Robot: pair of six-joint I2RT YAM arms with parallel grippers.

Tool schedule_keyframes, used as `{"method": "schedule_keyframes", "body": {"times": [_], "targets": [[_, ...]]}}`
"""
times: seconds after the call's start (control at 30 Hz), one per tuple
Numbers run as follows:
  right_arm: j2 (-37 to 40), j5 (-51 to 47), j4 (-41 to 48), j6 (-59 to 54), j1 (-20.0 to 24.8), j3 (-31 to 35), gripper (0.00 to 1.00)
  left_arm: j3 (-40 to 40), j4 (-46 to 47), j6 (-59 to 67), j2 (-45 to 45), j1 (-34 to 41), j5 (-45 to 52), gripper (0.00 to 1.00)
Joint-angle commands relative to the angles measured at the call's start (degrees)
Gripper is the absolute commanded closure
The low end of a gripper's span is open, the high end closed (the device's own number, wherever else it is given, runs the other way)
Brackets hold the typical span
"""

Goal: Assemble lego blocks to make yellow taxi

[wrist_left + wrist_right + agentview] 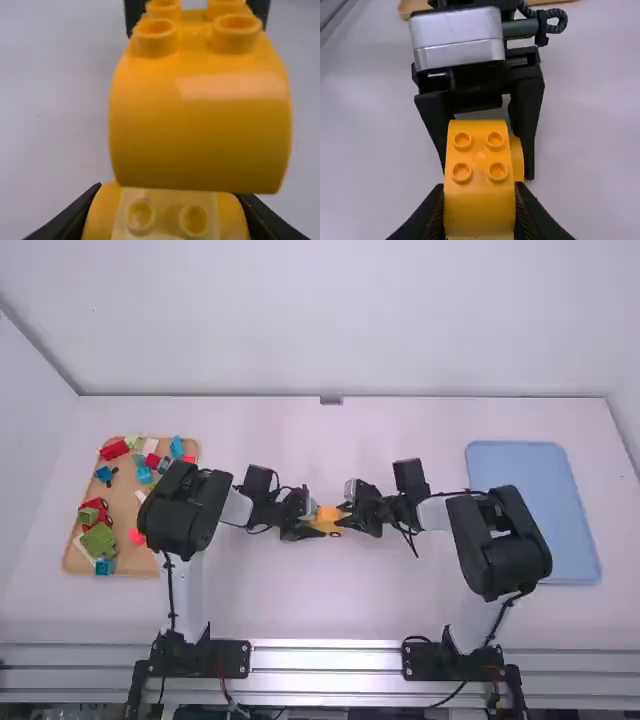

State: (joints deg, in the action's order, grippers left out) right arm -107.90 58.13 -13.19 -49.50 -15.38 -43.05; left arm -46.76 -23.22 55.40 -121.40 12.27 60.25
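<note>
Pressing two yellow parts together above the table (330, 610), center of frame, looks like the step in hand. Risks, big stuff first.

Left arm (180, 510) (left half of frame) and right arm (500, 540) (right half) meet nose to nose. Small pose error in either = parts skewed, or fingers bumping.

Blue tray (530, 510), right side of frame: if that's the drop-off, a weakly joined build could split on the carry.

Tan tray (122, 500), left side of frame, holds mixed loose blocks (99, 540). Crowded, so a later pick could snag a neighbor.

Left end effector (167, 215): clamped on the lower yellow piece (100, 215). Right end effector (479, 210): clamped on the curved yellow block (200, 125), which sits over the lower piece. Push load goes through finger friction only; if a grip slips, the block tilts and jams. Letting go too early drops one part.

Smallest: the lower piece's studs (141, 215). Can't tell if they're seated in the block above. If misaligned, they ride on the edge and the joint pops apart on release. I'd check alignment, then press straight.
</note>
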Motion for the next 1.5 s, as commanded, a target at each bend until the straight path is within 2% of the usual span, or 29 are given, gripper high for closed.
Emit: {"method": "schedule_keyframes", "body": {"times": [0.0,0.3,0.67,0.93,1.1,1.23,1.37,1.47], "targets": [[-0.35,-1.66,1.07,-0.02,-0.04,0.37,0.90,0.22,0.70,-2.16,-1.05,0.50,0.33,0.66],[-0.46,-2.69,1.53,-1.55,-0.20,0.74,0.90,0.72,0.33,-2.03,-1.07,0.48,0.37,0.68],[-0.46,-9.46,-1.14,-1.29,-4.59,0.70,0.93,0.76,0.48,-2.03,-1.07,1.03,0.33,0.70],[-0.46,-9.73,-4.04,-1.29,-3.98,0.70,0.94,0.76,0.44,-2.05,-1.07,0.76,0.22,0.71],[-0.46,-3.76,-4.37,-1.33,-1.68,0.66,0.93,0.76,0.48,-2.05,-1.07,0.98,0.17,0.73],[-0.46,-3.06,-2.95,-2.16,-0.72,0.70,0.93,0.74,0.37,-2.03,-1.07,1.01,0.15,0.73],[-1.03,-3.96,-1.20,-3.89,-2.05,0.70,0.95,0.74,0.24,-2.03,-1.05,1.03,0.15,0.73],[-2.80,-4.79,-3.98,-1.84,-2.60,0.68,0.95,0.74,0.24,-2.03,-1.05,0.74,0.17,0.74]]}}
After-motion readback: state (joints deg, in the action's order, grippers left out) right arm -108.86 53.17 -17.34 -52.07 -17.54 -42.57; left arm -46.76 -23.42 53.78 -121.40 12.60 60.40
